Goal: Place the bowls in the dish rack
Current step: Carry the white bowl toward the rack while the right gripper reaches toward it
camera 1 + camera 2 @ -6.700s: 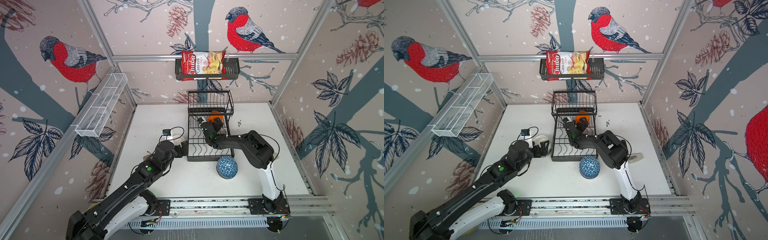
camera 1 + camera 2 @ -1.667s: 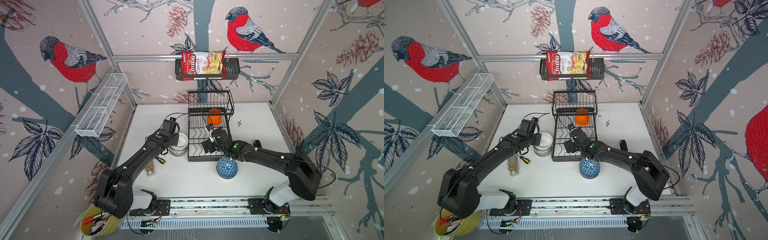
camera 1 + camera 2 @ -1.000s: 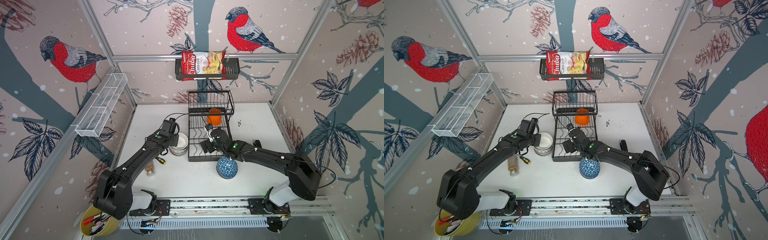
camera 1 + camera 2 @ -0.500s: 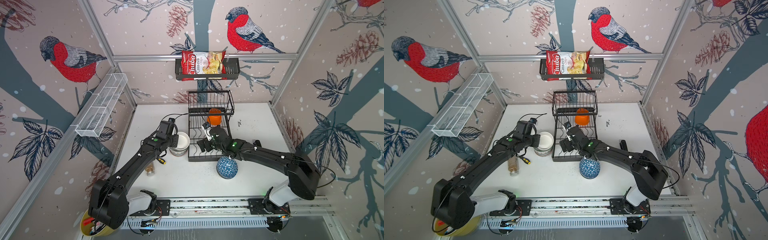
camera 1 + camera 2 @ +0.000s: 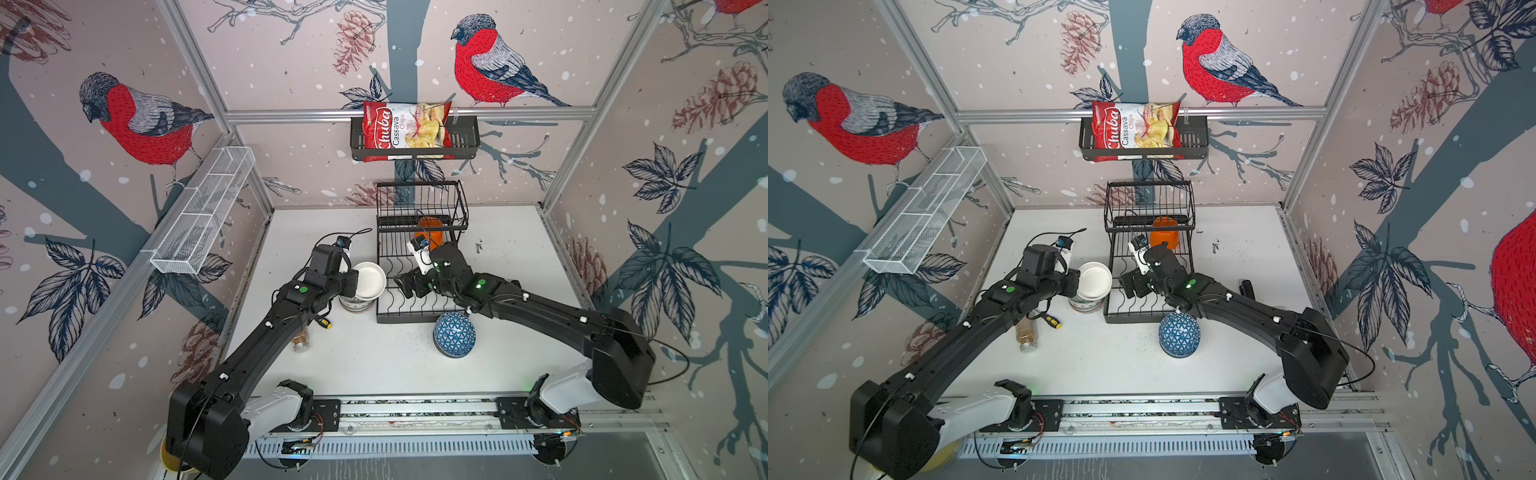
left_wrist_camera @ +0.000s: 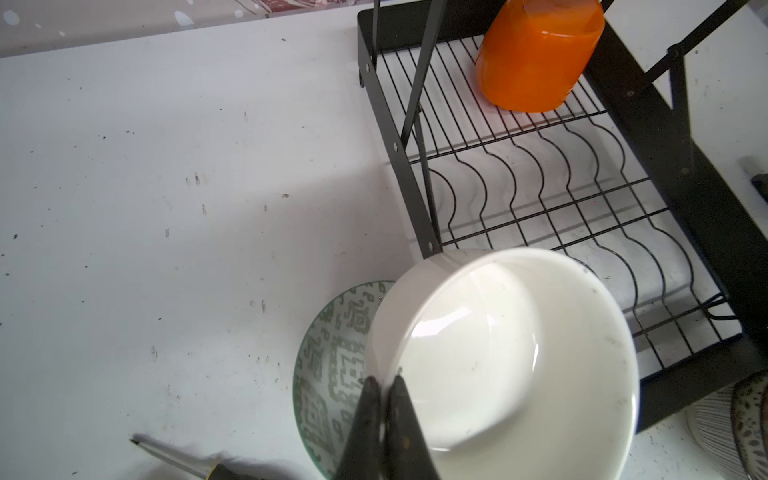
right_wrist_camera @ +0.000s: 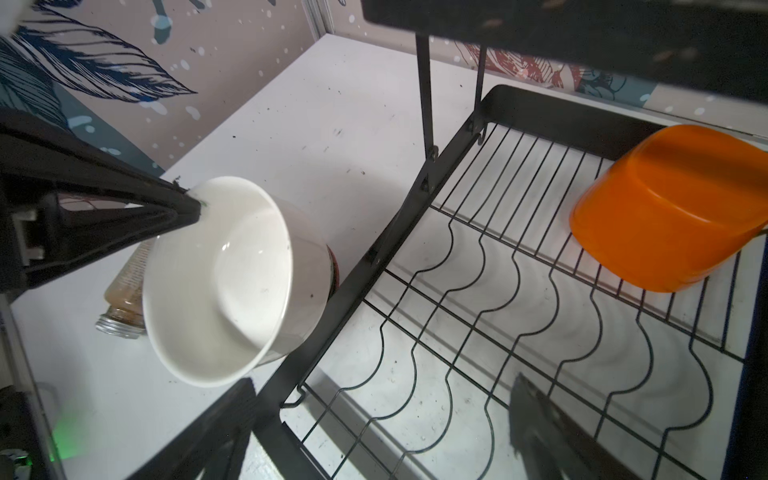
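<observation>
Only the orange bowl point(image 5: 432, 230) is sitting in the rack point(image 5: 407, 321); left jaws are pinching the white bowl point(image 5: 368, 280), right jaws gaping empty.

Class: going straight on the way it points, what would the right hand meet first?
Probably the wire dividers or side rail of the dish rack, just ahead of the open right hand; the white bowl in the left hand lies beyond. Depth unclear.
</observation>
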Controlling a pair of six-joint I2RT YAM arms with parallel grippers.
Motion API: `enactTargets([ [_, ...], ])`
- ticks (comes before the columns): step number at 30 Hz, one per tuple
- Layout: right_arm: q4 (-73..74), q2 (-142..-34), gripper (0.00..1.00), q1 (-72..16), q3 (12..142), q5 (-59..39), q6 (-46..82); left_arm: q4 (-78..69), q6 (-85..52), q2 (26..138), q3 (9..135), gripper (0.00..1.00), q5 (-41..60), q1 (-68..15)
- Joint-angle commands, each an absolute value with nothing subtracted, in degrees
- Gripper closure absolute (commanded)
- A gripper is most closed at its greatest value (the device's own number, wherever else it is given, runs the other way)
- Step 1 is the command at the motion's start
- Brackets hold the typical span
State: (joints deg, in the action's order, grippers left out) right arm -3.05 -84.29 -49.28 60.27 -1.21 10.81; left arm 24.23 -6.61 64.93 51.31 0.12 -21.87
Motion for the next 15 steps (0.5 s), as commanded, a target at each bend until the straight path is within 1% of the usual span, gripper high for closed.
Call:
enactTargets([
  [1, -0.7, -82.3, 0.05, -47.1, 59.1, -8.8, 12.5, 18.9, -6.9, 64.0, 51.1, 1.00, 3.3, -21.8],
  [5, 1.0, -80.1, 0.05, -42.8, 57.3, -16.7, 13.9, 15.3, -8.4, 64.1, 50.8, 1.00, 8.7, -21.9],
  [10, 1.0, -78.0, 0.05, -39.7, 55.9, -19.8, 14.1, 8.2, -11.6, 64.8, 49.5, 1.00, 13.7, -22.3],
  [15, 3.2, -73.9, 0.04, -35.9, 52.7, -26.3, 15.6, 3.1, -15.3, 66.8, 48.8, 1.00, 17.3, -23.4],
])
